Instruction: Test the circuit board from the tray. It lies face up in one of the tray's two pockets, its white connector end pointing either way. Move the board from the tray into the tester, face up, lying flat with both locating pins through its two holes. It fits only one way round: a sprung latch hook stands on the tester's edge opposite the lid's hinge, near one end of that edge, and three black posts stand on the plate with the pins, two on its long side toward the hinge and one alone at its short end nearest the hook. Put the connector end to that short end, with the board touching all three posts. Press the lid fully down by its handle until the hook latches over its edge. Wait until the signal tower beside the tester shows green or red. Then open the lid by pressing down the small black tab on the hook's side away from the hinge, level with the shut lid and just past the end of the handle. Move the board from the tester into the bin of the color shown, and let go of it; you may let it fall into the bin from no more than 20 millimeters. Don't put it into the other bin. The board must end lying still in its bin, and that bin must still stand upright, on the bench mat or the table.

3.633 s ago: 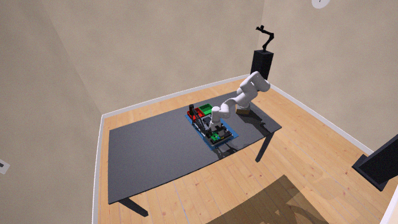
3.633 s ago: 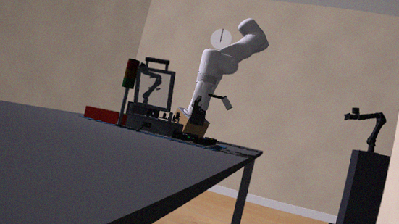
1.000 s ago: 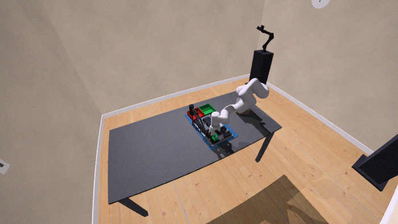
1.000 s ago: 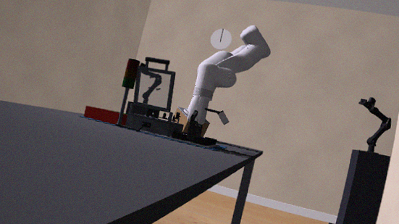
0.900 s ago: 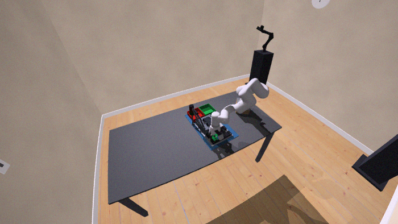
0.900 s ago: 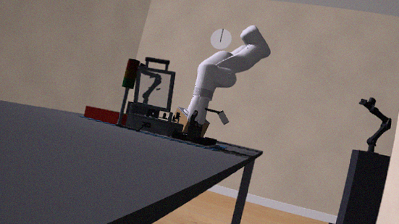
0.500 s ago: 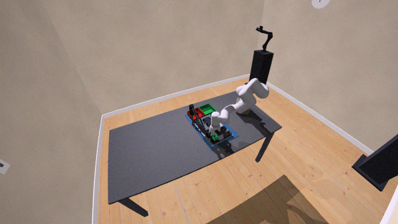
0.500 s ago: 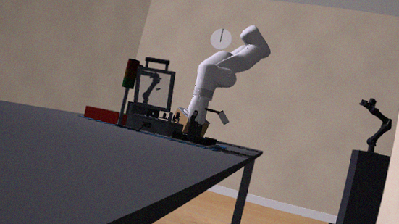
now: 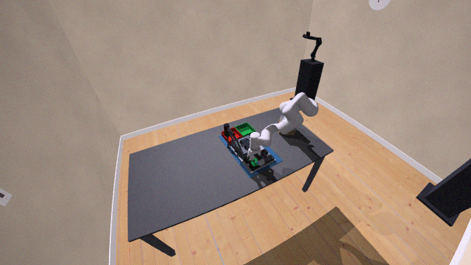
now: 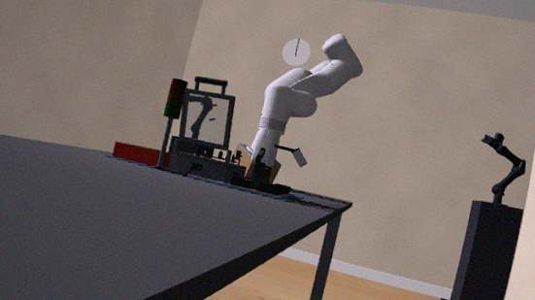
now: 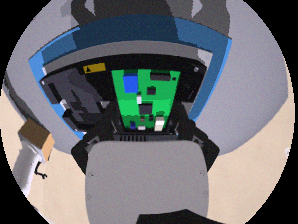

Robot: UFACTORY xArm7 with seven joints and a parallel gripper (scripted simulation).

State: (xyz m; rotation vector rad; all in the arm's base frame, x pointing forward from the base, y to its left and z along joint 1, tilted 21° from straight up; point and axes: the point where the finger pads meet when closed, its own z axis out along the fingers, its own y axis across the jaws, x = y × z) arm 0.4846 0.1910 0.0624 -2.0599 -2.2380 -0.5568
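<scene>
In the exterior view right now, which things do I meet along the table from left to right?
Red bin → signal tower → tester with its raised lid → white arm → black pedestal on the floor.

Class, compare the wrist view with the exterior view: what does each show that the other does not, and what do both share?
Only the wrist view shows the green circuit board face up in the black tray, below the open gripper. Only the exterior view shows the raised tester lid, the signal tower and the red bin. Both show the blue bench mat.
</scene>
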